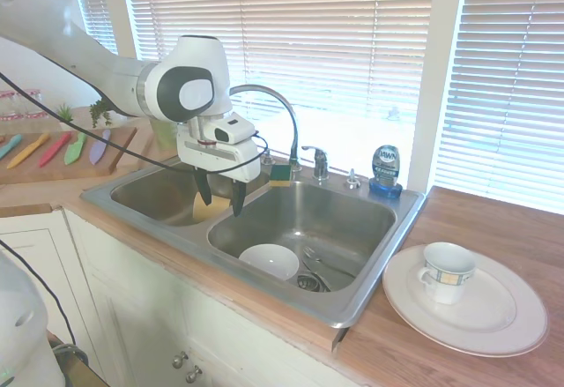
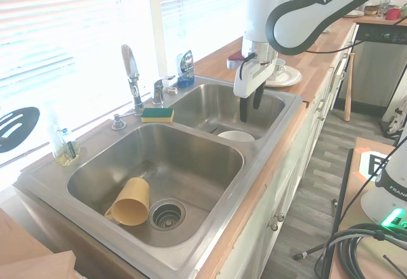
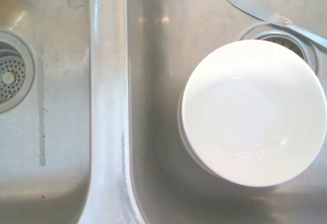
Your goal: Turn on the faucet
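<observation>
While the gripper point(image 1: 221, 200) is held above the divider of the double sink point(image 1: 361, 303), its fingers are seen parted and nothing is gripped. The faucet point(image 1: 280, 114) is mounted on the sink's back rim, near the window, with its small lever handle point(image 1: 319, 162) just beside the spout's base. A green and yellow sponge point(image 2: 157, 114) is laid on that rim. A white bowl point(image 3: 253, 113) is seen in one basin, a yellow cup point(image 2: 130, 202) in the other.

Sponge point(image 1: 280, 174) beside faucet point(image 1: 278, 109) (lever unblocked)
</observation>
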You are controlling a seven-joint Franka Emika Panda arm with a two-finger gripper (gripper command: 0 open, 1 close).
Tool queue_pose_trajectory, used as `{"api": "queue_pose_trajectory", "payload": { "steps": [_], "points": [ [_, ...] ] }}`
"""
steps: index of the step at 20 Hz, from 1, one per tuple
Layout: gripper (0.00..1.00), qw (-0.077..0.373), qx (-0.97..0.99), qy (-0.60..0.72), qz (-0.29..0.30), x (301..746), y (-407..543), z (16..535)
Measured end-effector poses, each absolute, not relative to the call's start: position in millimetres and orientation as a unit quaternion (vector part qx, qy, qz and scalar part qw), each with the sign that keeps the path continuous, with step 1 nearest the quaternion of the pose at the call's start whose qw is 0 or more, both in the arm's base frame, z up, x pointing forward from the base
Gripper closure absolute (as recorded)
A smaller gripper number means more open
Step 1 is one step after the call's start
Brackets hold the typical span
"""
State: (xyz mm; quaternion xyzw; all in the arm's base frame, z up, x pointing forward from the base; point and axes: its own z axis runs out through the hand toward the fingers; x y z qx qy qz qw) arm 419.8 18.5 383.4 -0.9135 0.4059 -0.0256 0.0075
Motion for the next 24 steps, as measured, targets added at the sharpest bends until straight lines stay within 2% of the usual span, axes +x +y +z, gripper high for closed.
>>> {"api": "queue_pose_trajectory", "payload": {
  "steps": [4,5,24],
  "points": [
    [0.00,0.006,-0.916,0.402,-0.022,420.3,17.9,380.1],
    [1.00,0.005,-0.916,0.401,-0.022,420.5,17.7,379.4],
    [1.00,0.006,-0.912,0.410,-0.024,421.3,9.4,379.4]
  ]
}}
